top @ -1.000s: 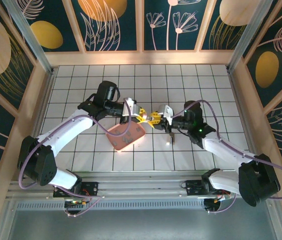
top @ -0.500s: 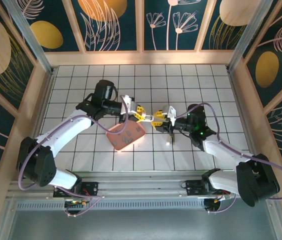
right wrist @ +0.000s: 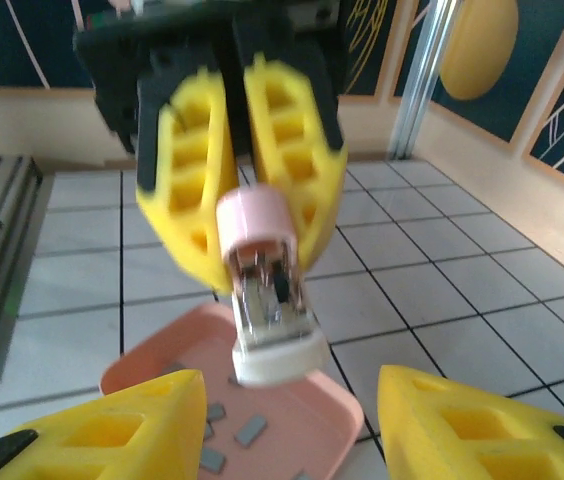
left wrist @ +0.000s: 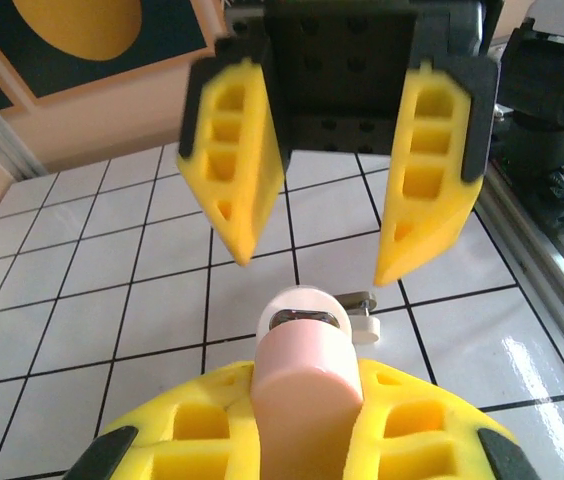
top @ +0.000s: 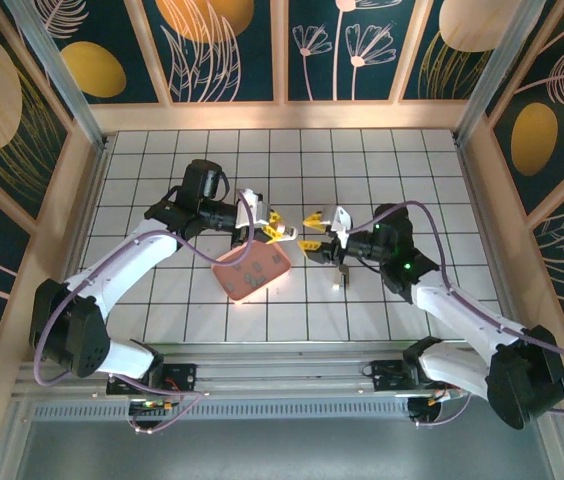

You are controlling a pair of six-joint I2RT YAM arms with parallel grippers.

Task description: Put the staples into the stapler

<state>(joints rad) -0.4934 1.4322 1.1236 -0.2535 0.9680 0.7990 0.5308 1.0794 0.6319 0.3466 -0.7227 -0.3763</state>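
Note:
The stapler (top: 287, 234) is a small pink oblong with a white end, held above the tiled table. My left gripper (top: 280, 230) is shut on its pink body (left wrist: 302, 395). In the right wrist view the stapler (right wrist: 267, 300) points down with its bare metal channel showing, between the left gripper's fingers (right wrist: 187, 200). My right gripper (top: 312, 231) faces it from the right, open and apart from it, with nothing between its fingers (right wrist: 102, 430). Several grey staples (right wrist: 250, 430) lie in the pink tray (right wrist: 162, 362) below.
The pink tray (top: 252, 270) sits on the white tiled table just below and left of both grippers. A small white and metal piece (top: 340, 283) lies on the tiles under the right gripper, also seen past the stapler's tip (left wrist: 362, 318). Wooden walls ring the table.
My right gripper has opened and risen slightly. My left gripper has shifted slightly up and left, still holding the stapler.

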